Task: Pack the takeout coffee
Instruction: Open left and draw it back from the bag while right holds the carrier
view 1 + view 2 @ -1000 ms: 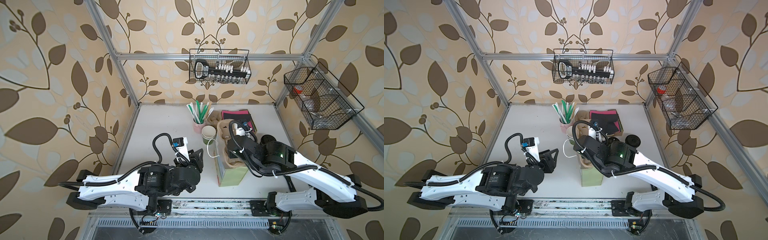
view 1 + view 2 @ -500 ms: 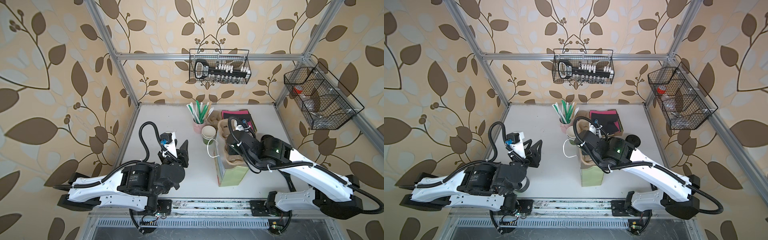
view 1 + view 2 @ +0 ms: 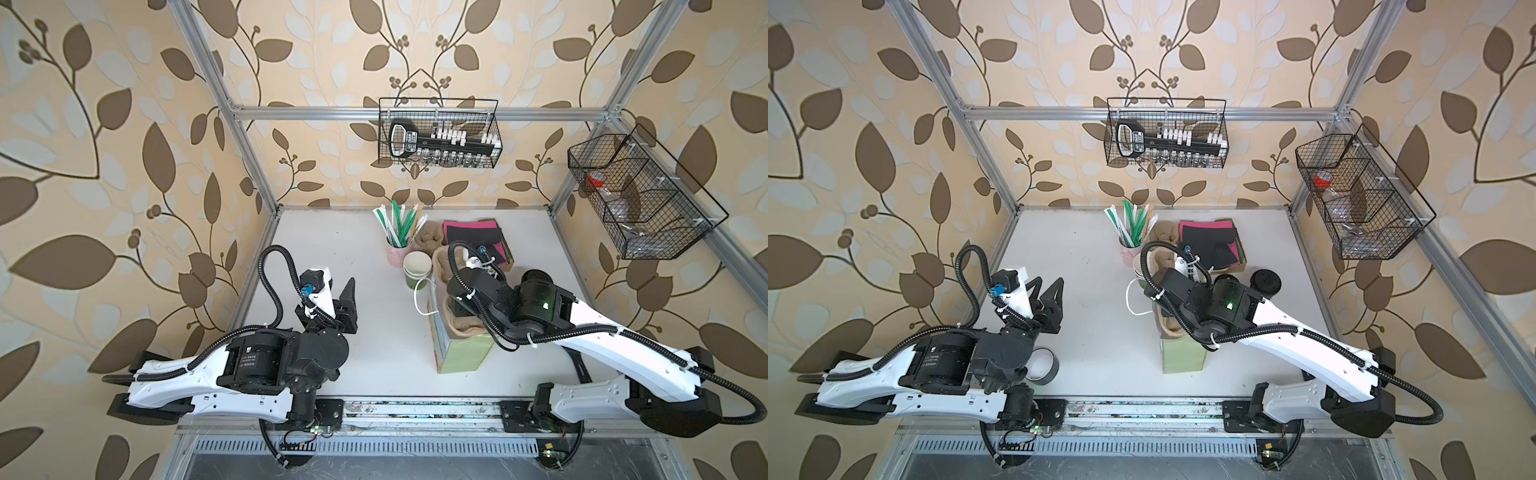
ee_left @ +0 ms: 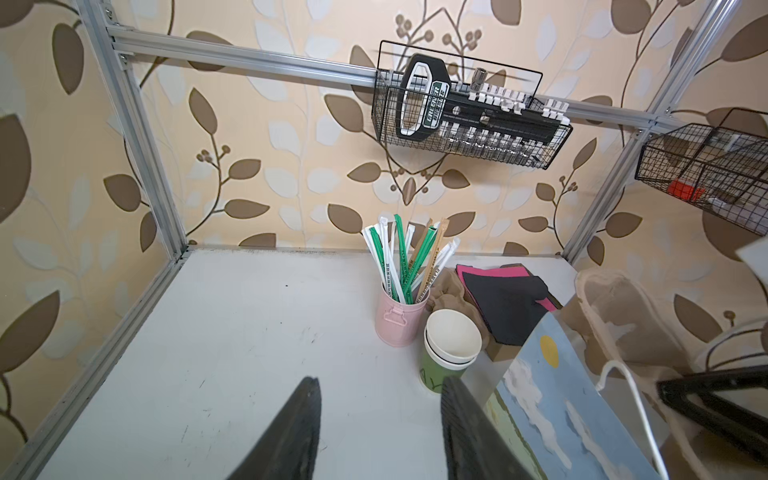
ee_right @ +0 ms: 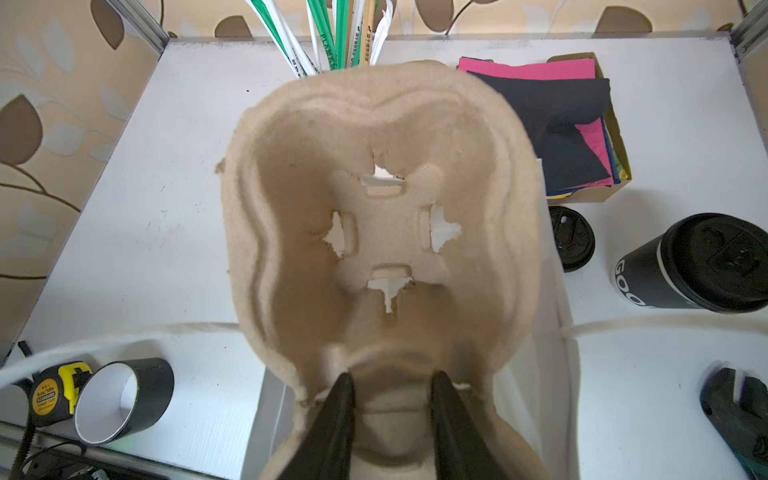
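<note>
The takeout coffee (image 5: pixel 706 262) is a black cup with a black sip lid, standing on the table to the right of the paper bag; in a top view only its lid (image 3: pixel 1265 282) shows behind my right arm. My right gripper (image 5: pixel 392 376) is shut on the middle ridge of a brown pulp cup carrier (image 5: pixel 374 166), held tilted in the mouth of the green paper bag (image 3: pixel 461 353). My left gripper (image 4: pixel 381 382) is open and empty, over bare table left of the bag, as both top views show (image 3: pixel 349 291) (image 3: pixel 1045 291).
A stack of green cups (image 3: pixel 417 270) and a pink tin of straws (image 3: pixel 395 249) stand behind the bag. A box of napkins (image 3: pixel 473 232) sits at the back, with a loose black lid (image 5: pixel 571 239) near it. A tape roll (image 3: pixel 1042 365) and tape measure (image 5: pixel 54 390) lie front left.
My left gripper has drawn back from the bag toward the left and stays open. My right gripper has barely moved, with the carrier still in it.
</note>
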